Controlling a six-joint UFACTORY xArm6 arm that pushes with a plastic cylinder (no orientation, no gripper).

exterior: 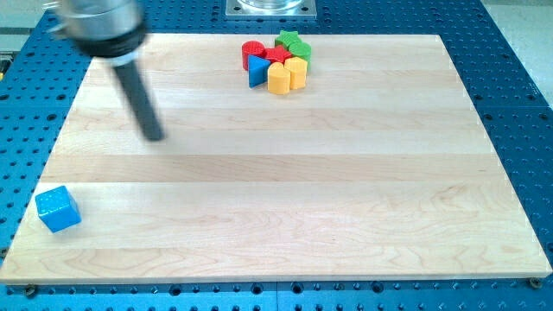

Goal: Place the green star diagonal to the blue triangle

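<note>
The green star (pixel 292 42) (no clear long axis) sits at the cluster's top, near the blue triangle (pixel 257 72). My tip (pixel 155 136) touches nothing, well to the view's left of both; there is no claw.

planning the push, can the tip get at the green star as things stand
Probably yes. My tip is far to the view's left over bare board; the green star is at the cluster's top, its upper side free, red blocks crowding below.

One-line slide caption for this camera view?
My tip sweeps low over the wooden board left of a cluster holding the green star and blue triangle; a blue cube sits bottom-left.
</note>
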